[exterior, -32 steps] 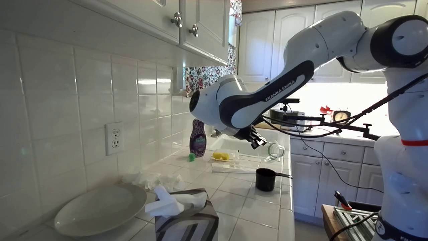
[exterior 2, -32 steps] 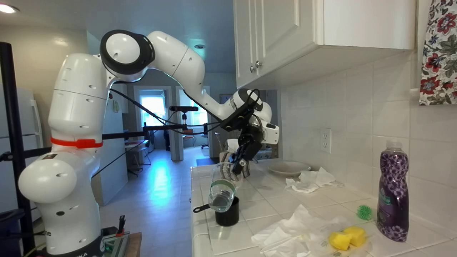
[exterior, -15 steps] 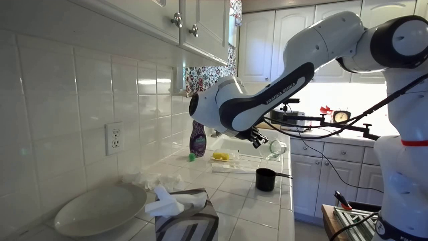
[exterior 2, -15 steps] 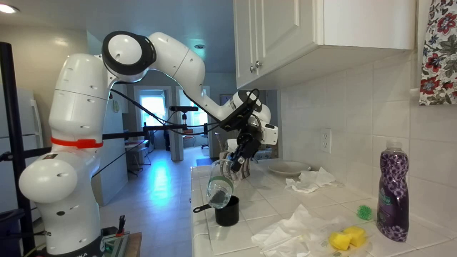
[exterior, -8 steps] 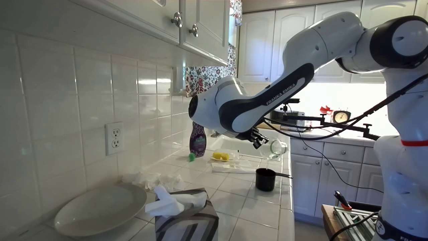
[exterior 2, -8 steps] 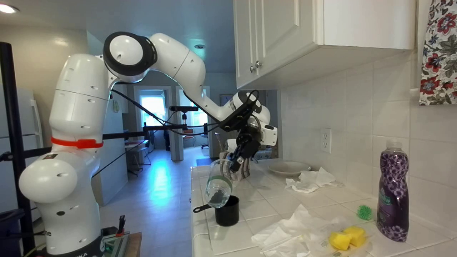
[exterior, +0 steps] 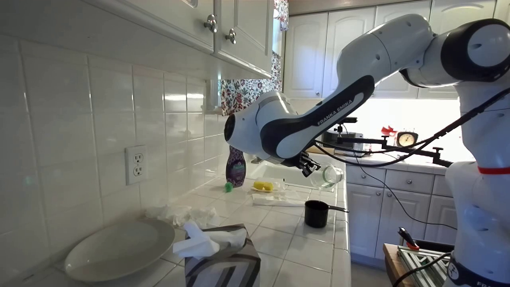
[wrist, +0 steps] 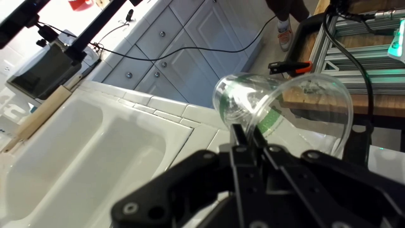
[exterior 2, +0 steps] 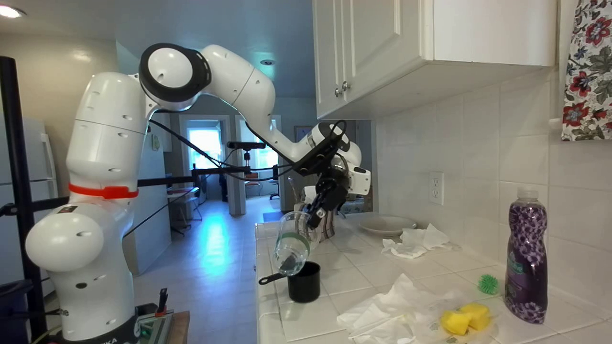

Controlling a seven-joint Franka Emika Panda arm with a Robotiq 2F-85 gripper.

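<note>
Cup (exterior 2: 292, 241), clear and tilted, pinched at its rim by the gripper (wrist: 248, 134). Below the gripper, white-tiled counter (exterior 2: 311, 320) with black pot (exterior 2: 304, 289) near; farther out from the gripper, crumpled paper (exterior 2: 387, 313), pale dish (exterior: 121, 249), tissue box (exterior: 239, 269) and purple bottle (exterior 2: 526, 263). To one side of the gripper, double sink (wrist: 175, 129); higher up, white cabinets (exterior 2: 377, 52); far beyond it, glossy floor (exterior 2: 210, 291) and bright windows (exterior 2: 205, 142).
</note>
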